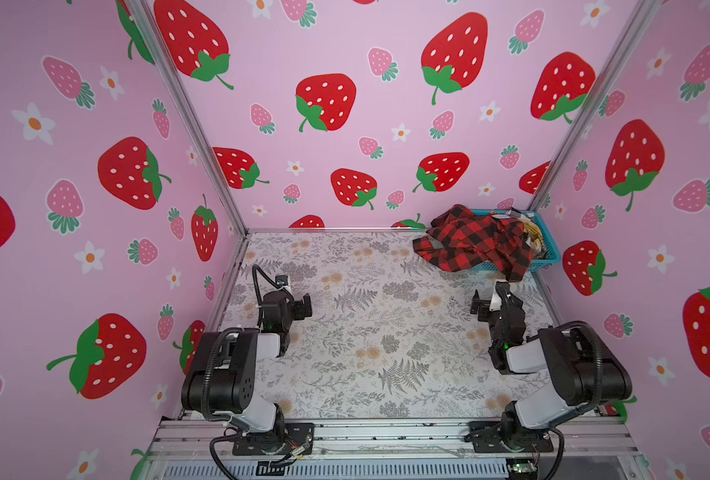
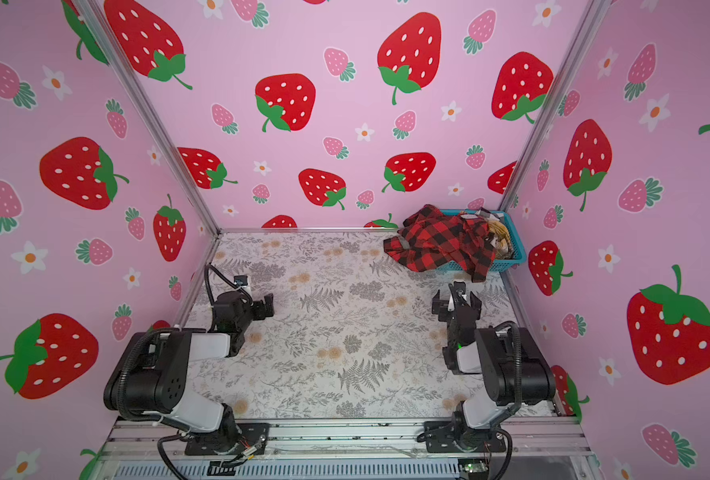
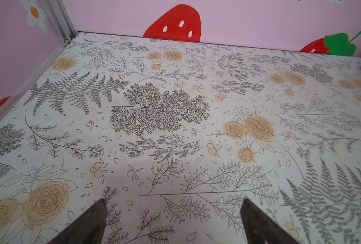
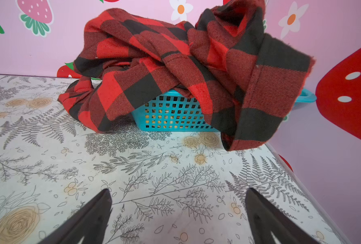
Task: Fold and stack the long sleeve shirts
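As both grippers stand empty w/ jaws apart, no shirt is in hand yet: the left gripper (image 3: 174, 202) hovers over bare table (image 3: 196, 169), well apart from the load, and the right gripper (image 4: 179, 191) faces the basket (image 4: 175, 114) in the back right corner. The red shirt (image 4: 164, 69) lies crumpled over the basket rim, w/ one part spilling onto the table and another hanging past the front corner. Risk: a pinch on one loose fold likely drags or tips the basket, since the cloth drapes over its rim; a deep grab may catch the mesh or take 2 layers. A yellow shirt (image 1: 532, 235) shows only as a strip inside the basket, mostly covered. A third cannot be confirmed: pale scraps (image 1: 511, 215) at the back rim are too small to ID. Collar, sleeves and lettering on the red shirt: not discernible.
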